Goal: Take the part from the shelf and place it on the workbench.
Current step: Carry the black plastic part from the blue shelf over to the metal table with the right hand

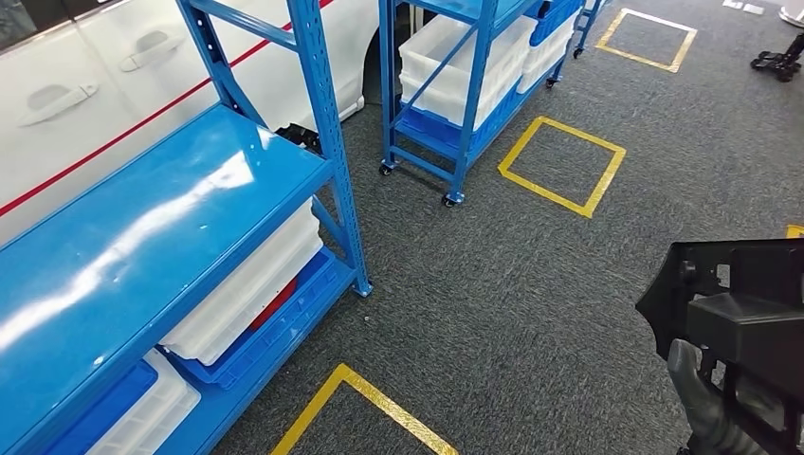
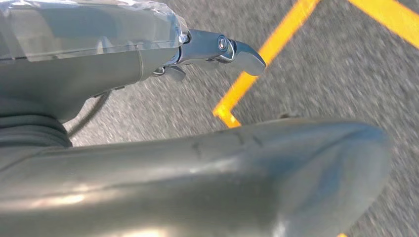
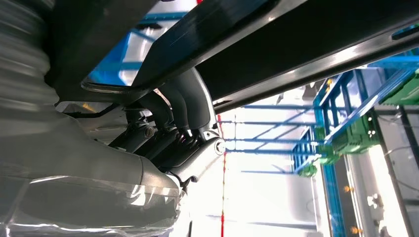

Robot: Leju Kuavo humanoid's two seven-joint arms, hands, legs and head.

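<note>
In the head view the black plastic part [image 1: 744,313] sits at the lower right of the frame, held up above the grey carpet [image 1: 531,303] by the right robot hand [image 1: 706,403], whose grey thumb rises against the part's underside. The right wrist view shows that hand's dark fingers [image 3: 173,106] curled round the edge of the part [image 3: 306,44], so it is gripping the part. The left robot hand [image 2: 217,49] appears in its wrist view over blurred carpet crossed by a yellow tape line [image 2: 257,69]; a metal fingertip sticks out with nothing visibly in it, though whether the fingers are spread or curled cannot be told. A blue shelf [image 1: 142,227] fills the left of the head view, its glossy top bare, with white bins [image 1: 246,284] and a blue crate [image 1: 284,332] on the lower level. A second blue rack on castors [image 1: 455,123] stands at upper centre, carrying white bins. Yellow tape squares [image 1: 564,166] mark the carpet, and a white car body [image 1: 104,85] lies at upper left
</note>
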